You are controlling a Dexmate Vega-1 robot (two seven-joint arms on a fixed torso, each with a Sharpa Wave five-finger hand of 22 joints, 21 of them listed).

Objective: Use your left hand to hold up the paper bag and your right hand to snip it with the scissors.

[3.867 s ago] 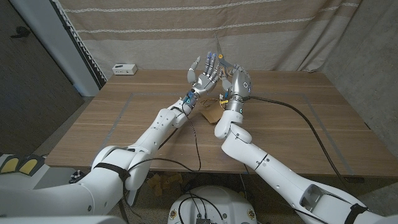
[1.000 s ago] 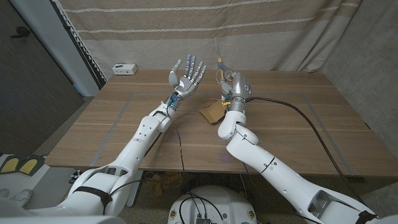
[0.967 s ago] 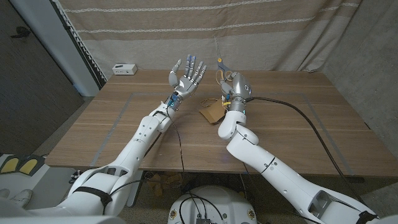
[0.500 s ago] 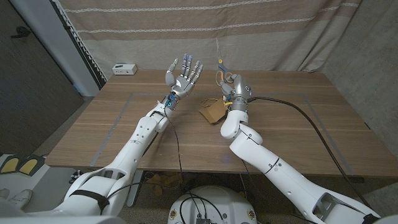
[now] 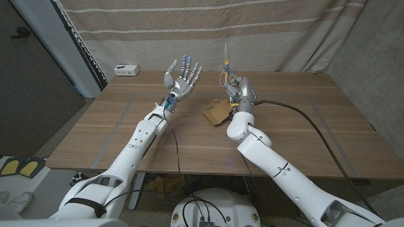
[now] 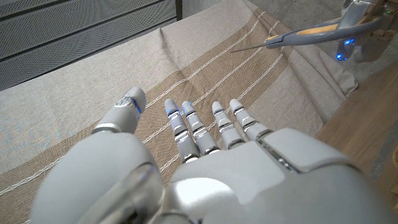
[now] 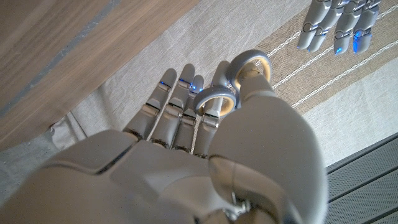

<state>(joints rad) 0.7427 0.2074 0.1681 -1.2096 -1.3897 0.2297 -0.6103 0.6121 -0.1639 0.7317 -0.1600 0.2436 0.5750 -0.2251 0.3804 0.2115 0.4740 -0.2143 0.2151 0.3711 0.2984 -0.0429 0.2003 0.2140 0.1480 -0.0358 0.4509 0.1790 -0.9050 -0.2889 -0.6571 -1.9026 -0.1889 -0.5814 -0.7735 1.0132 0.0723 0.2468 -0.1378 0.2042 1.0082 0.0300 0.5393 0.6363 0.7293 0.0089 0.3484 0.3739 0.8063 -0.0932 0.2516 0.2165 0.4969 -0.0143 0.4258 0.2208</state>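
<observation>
The right hand (image 5: 243, 90) and its wrist hid part of the paper bag (image 5: 215, 112). The scissors' (image 5: 225, 67) blades were too thin to tell whether parted; in the left wrist view the picture's edge cut off their handles.

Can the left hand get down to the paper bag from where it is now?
Probably yes. The left hand is raised, open and empty, left of the paper bag on the table. The right hand, holding the scissors, hangs just beyond the bag and may crowd it.
</observation>
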